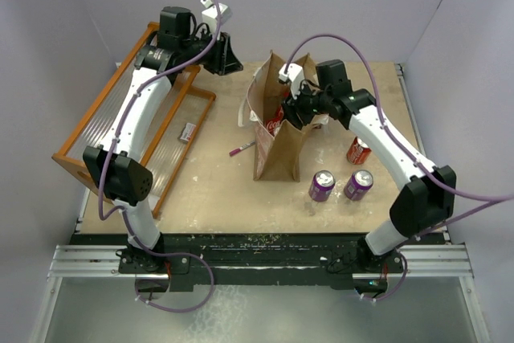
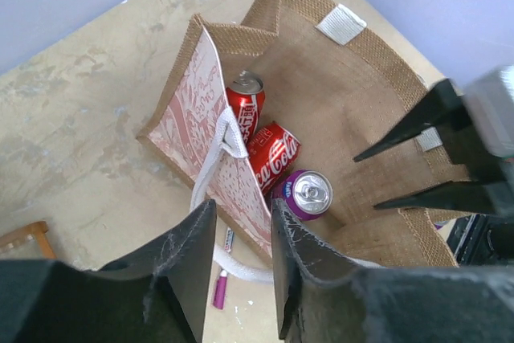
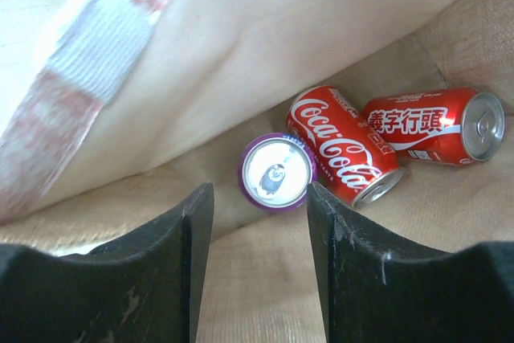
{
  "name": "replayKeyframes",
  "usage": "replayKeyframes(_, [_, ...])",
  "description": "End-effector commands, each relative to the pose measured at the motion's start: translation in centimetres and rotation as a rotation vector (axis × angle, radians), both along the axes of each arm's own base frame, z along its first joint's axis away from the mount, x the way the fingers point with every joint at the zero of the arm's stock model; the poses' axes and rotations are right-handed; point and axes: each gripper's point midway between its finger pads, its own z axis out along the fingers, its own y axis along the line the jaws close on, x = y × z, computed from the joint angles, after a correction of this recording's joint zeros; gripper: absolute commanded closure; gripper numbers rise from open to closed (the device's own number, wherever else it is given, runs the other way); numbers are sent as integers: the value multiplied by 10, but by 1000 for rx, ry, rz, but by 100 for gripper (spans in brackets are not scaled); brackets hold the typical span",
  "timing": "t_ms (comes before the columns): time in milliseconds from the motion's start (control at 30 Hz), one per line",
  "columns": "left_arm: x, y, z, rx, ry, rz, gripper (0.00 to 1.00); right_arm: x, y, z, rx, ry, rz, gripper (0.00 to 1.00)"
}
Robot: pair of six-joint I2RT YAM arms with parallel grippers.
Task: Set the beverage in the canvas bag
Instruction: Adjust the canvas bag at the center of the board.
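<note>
Overhead and wrist views of a two-arm workcell. The table carries an orange slatted rack along its left side and the canvas bag upright near its centre, mouth open.

The left arm reaches over the rack toward the far edge. The right arm bends inward from the right, its wrist over the bag's mouth.

The left gripper hangs above and to the left of the bag, fingers parted and grasping nothing; the bag's patterned red-and-white wall shows through the gap. The right gripper is lowered into the bag's mouth, likewise released, with its two fingers spread and empty. A white loop handle hangs down the outside of the patterned wall.

Three beverages lie on the bag's floor. A purple can stands upright directly below the right gripper's gap. Beside it a Coca-Cola can lies on its side, and next to that lies a red can with Chinese lettering.

Outside the bag, to its right, stand one purple can, a second purple can and, behind them, a red can. A pink marker lies just left of the bag.
</note>
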Motion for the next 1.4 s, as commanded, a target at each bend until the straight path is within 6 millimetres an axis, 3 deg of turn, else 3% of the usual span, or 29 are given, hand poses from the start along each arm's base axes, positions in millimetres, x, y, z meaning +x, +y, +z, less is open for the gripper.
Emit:
replayKeyframes(0, [3, -6, 12, -50, -68, -35, 57, -43, 4, 14, 23, -22, 154, 48])
replayKeyframes(233, [1, -19, -17, -65, 57, -23, 39, -79, 5, 16, -13, -129, 283, 49])
replayKeyframes(367, [-10, -35, -25, -85, 87, -79, 37, -92, 6, 1, -45, -159, 344, 48])
replayKeyframes(567, [-19, -43, -52, -33, 123, -86, 38, -95, 9, -23, -86, -169, 366, 49])
replayKeyframes(767, [-31, -39, -79, 20, 93, -119, 43, -82, 9, -40, -119, -157, 328, 50])
replayKeyframes(967, [-49, -39, -96, 42, 27, -215, 65, -76, 6, -54, -131, -70, 250, 52])
replayKeyframes(1033, [-58, -41, -101, 37, 1, -262, 67, -70, 2, -56, -123, -62, 202, 52])
replayKeyframes(1200, [-79, -47, -116, 45, -77, -403, 66, -46, -12, -49, -56, -44, 57, 50])
replayKeyframes(1367, [-79, -43, -128, 99, -149, -447, 64, -10, -27, -29, -1, -46, -65, 48])
